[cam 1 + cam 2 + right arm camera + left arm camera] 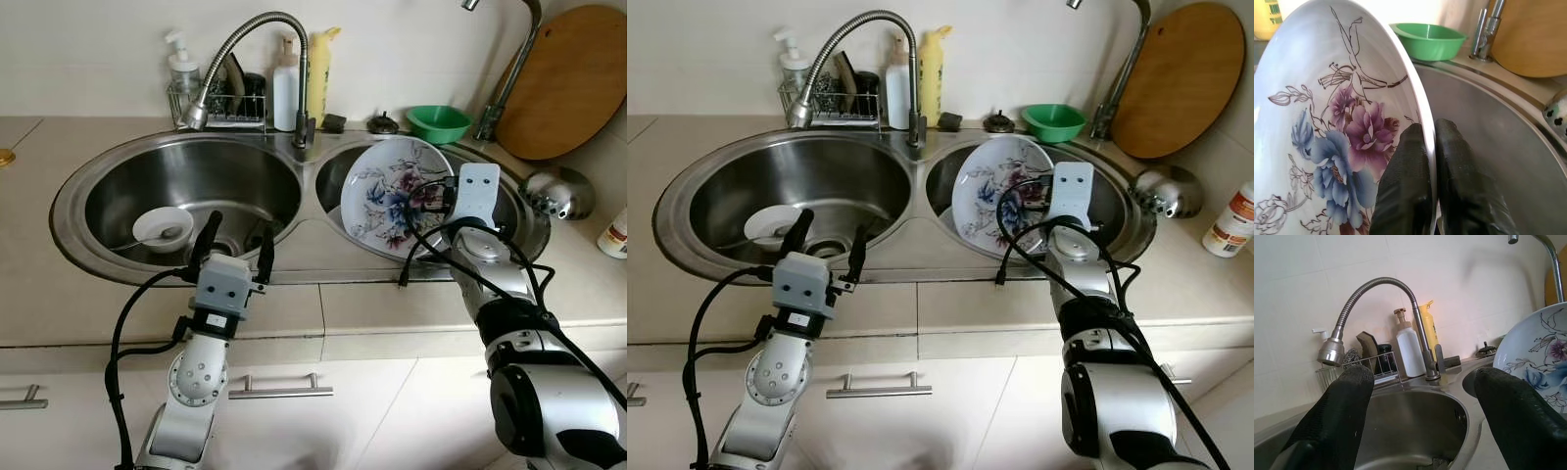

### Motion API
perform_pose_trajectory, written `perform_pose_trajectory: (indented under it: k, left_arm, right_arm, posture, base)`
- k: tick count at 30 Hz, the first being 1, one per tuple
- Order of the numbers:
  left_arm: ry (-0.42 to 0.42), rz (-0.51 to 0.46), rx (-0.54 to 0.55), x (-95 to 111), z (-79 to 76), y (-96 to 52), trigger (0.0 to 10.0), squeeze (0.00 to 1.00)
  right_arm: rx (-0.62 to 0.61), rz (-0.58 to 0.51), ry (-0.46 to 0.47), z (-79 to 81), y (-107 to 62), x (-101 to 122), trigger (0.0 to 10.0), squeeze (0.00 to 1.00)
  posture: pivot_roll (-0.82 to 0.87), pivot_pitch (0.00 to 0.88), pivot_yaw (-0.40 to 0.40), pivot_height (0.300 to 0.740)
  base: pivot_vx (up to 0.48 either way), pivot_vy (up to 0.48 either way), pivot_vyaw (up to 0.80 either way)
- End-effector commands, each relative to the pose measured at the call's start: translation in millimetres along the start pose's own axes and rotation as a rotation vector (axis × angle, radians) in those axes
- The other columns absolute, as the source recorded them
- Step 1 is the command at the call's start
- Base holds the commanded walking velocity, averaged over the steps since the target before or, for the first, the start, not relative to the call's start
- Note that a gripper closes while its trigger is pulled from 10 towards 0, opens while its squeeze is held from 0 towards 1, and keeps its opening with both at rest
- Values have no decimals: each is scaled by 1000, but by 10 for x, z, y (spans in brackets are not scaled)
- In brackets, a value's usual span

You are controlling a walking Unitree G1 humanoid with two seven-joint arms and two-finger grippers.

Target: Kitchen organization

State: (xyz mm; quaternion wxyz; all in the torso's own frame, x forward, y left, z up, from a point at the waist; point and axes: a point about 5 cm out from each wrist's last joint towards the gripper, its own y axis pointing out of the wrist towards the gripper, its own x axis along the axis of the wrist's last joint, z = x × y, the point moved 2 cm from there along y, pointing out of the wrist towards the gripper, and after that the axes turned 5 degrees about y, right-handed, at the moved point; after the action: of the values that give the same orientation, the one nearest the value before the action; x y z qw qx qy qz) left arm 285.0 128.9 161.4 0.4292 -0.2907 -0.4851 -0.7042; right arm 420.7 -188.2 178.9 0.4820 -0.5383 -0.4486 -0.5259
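A white plate with blue and purple flowers (387, 201) stands on edge, tilted, over the right sink basin (1498, 132). My right gripper (1430, 133) is shut on the plate's rim, one finger on each face. My left gripper (240, 231) hangs open with nothing between its fingers (1337, 416), just above the front rim of the left basin (211, 181). A small white bowl (163, 226) with a spoon in it lies in the left basin, to the left of that gripper.
The bent spring faucet (245, 44) arches over the left basin. Behind it stand a wire rack (216, 103), a white bottle (286, 90) and a yellow bottle (319, 73). A green bowl (438, 122), round wooden board (568, 83) and metal colander (556, 192) sit at right.
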Motion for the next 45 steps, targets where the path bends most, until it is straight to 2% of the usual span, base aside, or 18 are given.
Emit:
perform_pose_trajectory:
  k: [1, 5, 6, 15, 23, 26, 27, 29, 30, 31, 37, 41, 42, 43, 44, 45]
  left_arm:
    - [2, 1, -9, 5, -20, 5, 10000, 0]
    - [5, 8, -14, -12, -32, -13, 10000, 0]
    - [5, 9, -15, -13, -32, -13, 10000, 0]
    - [5, 15, -18, -25, -43, -9, 10000, 0]
    - [6, 18, -18, -33, -48, -15, 10000, 0]
    - [7, 23, -19, -45, -53, -24, 10000, 0]
    - [7, 25, -20, -49, -55, -26, 10000, 0]
    - [7, 26, -20, -51, -56, -26, 10000, 0]
    - [8, 28, -20, -55, -56, -26, 10000, 0]
    - [9, 29, -19, -57, -56, -26, 10000, 0]
    - [10, 32, -19, -60, -54, -25, 10000, 0]
    - [12, 36, -21, -74, -52, -29, 10000, 0]
    - [13, 38, -22, -78, -56, -29, 10000, 0]
    - [13, 39, -22, -80, -57, -29, 10000, 0]
    - [12, 39, -22, -81, -58, -30, 10000, 0]
    - [12, 39, -22, -81, -58, -30, 10000, 0]
  right_arm:
    - [72, 126, 1, 133, -38, -270, 10000, 0]
    - [74, 175, -11, 106, -53, -379, 10000, 0]
    - [69, 173, -12, 92, -56, -386, 10000, 1000]
    - [34, 172, 10, 27, -58, -399, 10000, 1000]
    - [-16, 165, 87, -71, -57, -398, 10000, 1000]
    - [-36, 175, 176, -95, -60, -411, 10000, 1000]
    - [-52, 193, 245, -112, -65, -434, 10000, 1000]
    - [-59, 213, 308, -118, -69, -461, 10000, 1000]
    - [-85, 265, 426, -126, -82, -525, 10000, 1000]
    - [-103, 290, 478, -132, -90, -558, 10000, 1000]
    - [-98, 301, 547, -119, -97, -581, 10000, 1000]
    - [-115, 350, 603, -96, -119, -638, 10000, 1000]
    - [-130, 371, 654, -91, -127, -659, 10000, 1000]
    - [-148, 386, 667, -103, -133, -673, 10000, 827]
    - [-166, 397, 673, -118, -137, -682, 10000, 506]
    - [-166, 397, 673, -118, -137, -682, 10000, 506]
  posture:
    - [86, 0, -57, 740]
    - [84, 0, -57, 740]
    - [83, 0, -56, 740]
    - [79, 0, -55, 740]
    - [78, 0, -57, 740]
    - [76, 0, -59, 740]
    - [76, 0, -59, 740]
    - [76, 0, -60, 740]
    - [77, 0, -61, 740]
    - [77, 0, -61, 740]
    - [77, 0, -60, 740]
    - [77, 0, -61, 740]
    - [77, 0, -61, 740]
    - [78, 0, -61, 740]
    - [78, 0, -61, 740]
    - [78, 0, -61, 740]
  base:
    - [0, 0, 0]
    - [0, 0, 0]
    - [0, 0, 0]
    - [0, 0, 0]
    - [0, 0, 0]
    - [0, 0, 0]
    - [0, 0, 0]
    - [0, 0, 0]
    - [0, 0, 0]
    - [0, 0, 0]
    - [0, 0, 0]
    - [0, 0, 0]
    - [0, 0, 0]
    - [0, 0, 0]
    - [0, 0, 0]
    - [0, 0, 0]
